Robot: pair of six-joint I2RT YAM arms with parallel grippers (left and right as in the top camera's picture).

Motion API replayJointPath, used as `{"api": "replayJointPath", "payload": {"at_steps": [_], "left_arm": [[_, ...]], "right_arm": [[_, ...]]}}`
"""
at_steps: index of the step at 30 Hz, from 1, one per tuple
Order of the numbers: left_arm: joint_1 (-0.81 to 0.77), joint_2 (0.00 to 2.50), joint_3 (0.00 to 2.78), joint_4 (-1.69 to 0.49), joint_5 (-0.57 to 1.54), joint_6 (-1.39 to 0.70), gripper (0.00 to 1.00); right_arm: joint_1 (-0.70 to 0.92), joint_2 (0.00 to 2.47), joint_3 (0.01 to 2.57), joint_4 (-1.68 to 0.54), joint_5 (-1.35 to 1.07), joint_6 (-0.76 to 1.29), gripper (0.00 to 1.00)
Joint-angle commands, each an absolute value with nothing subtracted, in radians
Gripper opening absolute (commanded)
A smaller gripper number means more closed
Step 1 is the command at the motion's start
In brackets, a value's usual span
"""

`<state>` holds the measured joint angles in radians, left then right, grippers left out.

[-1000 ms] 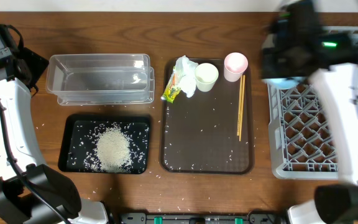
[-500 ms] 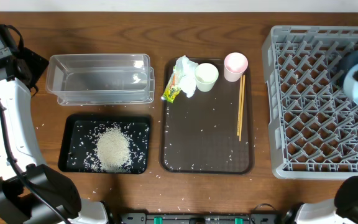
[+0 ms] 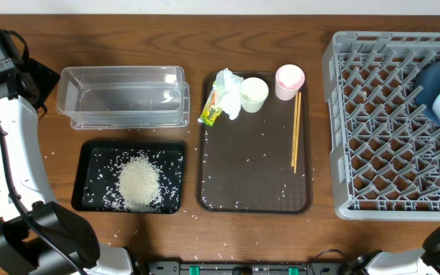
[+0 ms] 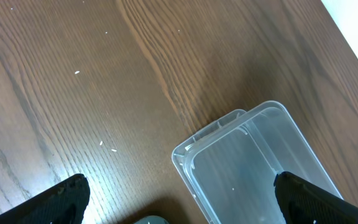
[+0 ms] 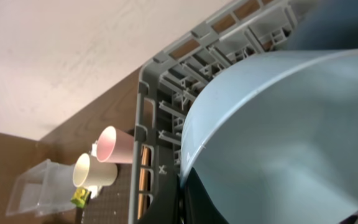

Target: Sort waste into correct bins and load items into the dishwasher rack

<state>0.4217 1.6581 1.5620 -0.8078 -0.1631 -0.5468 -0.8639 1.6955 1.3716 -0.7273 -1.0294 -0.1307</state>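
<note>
Over at the right, the right gripper point(image 5: 188, 194) is pressed together on the rim of the smaller light-blue bowl point(image 5: 278, 137). The bowl hangs tilted over the large square grey plastic dishwasher rack point(image 3: 373, 114), near its right edge. From the wrist view the bowl's wall fills most of the picture, its edge running straight down into the dark fingers. A deep-blue round plate point(image 5: 334, 25) shows just behind it.

The left gripper point(image 4: 182, 190) is spread wide and holds nothing. It hangs above the wooden table point(image 3: 266, 30), just beside the short end of the clear rectangular plastic tub point(image 3: 121, 95).

In front of the tub lies the shallow black rectangular tray point(image 3: 90, 176), a heap of loose white rice grains point(image 3: 138, 182) in it. Between the tub and the rack sits the dark brown serving tray point(image 3: 254, 168). Along its far edge are the crumpled white paper tissue point(image 3: 228, 85), the yellow-green printed wrapper point(image 3: 212, 111) touching it, the small white cup point(image 3: 253, 94) and the small pink cup point(image 3: 289, 80). A pair of wooden chopsticks point(image 3: 296, 130) lies along the tray's right side. All of these are well apart from both grippers.
</note>
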Motion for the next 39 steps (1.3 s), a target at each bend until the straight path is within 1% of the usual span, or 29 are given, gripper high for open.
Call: {"api": "replayJointPath", "payload": {"at_steps": [1, 7, 10, 19, 23, 26, 32, 39], "left_arm": [[0.422, 1.645, 1.562, -0.81, -0.168, -0.552, 0.98], [0.422, 1.645, 1.562, -0.811, -0.168, -0.552, 0.98], [0.422, 1.645, 1.562, -0.811, -0.168, -0.552, 0.98], [0.422, 1.645, 1.562, -0.811, -0.168, -0.552, 0.98], [0.422, 1.645, 1.562, -0.811, -0.168, -0.552, 0.98], [0.422, 1.645, 1.562, -0.81, -0.168, -0.552, 0.98], [0.422, 1.645, 1.562, -0.811, -0.168, -0.552, 0.98], [0.422, 1.645, 1.562, -0.811, -0.168, -0.552, 0.98]], "right_arm": [[-0.87, 1.702, 1.303, -0.686, -1.12, -0.127, 0.01], [-0.87, 1.702, 1.204, -0.597, -1.119, -0.128, 0.01], [-0.87, 1.702, 1.163, -0.498, -1.127, -0.127, 0.01], [-0.871, 1.702, 1.151, -0.407, -1.155, -0.121, 0.01], [-0.875, 1.702, 1.151, -0.408, -1.156, -0.109, 0.01], [-0.884, 1.702, 1.151, -0.45, -1.154, -0.109, 0.01], [-0.911, 1.702, 1.151, -0.499, -1.023, -0.109, 0.01], [-0.956, 1.702, 1.151, -0.514, -1.021, -0.109, 0.01]]}}
